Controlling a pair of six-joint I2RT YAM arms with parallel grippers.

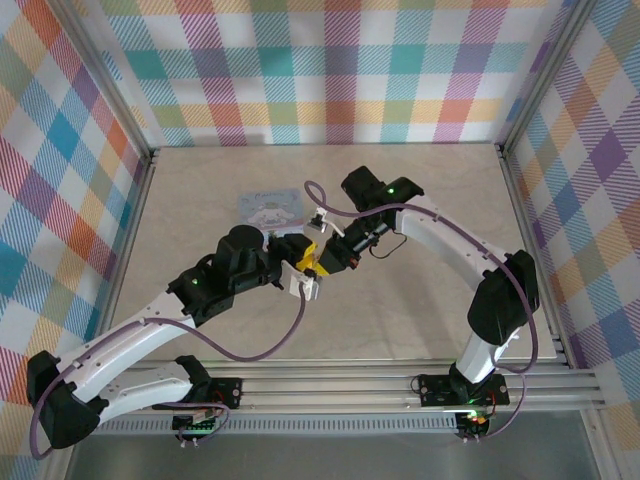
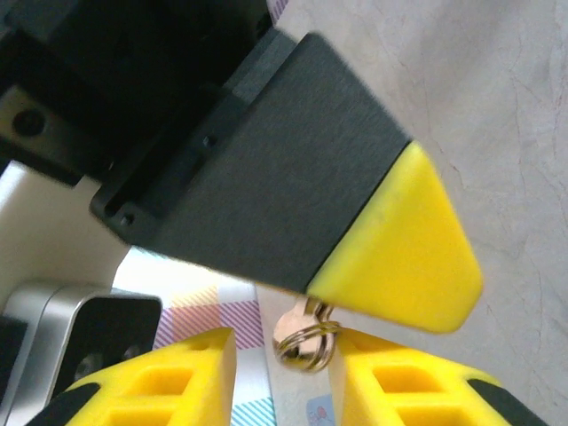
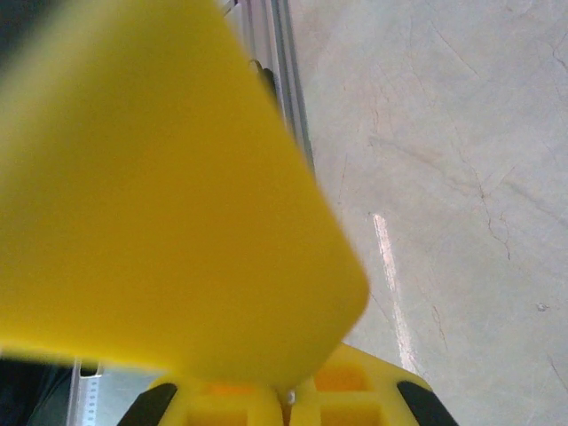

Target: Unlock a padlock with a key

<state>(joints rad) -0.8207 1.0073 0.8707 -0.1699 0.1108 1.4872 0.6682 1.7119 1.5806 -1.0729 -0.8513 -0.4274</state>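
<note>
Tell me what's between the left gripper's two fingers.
A small brass key ring sits in the gap between the left gripper's yellow fingers, nearer one finger; the left wrist view shows it.

Two hands, one tin, one keyring

Nothing legible anywhere at the moment: no words, numbers or brand marks that can be read. The pale blue tin lying on the table carries a cartoon print, but any lettering printed with it is far too small to make out.
</note>
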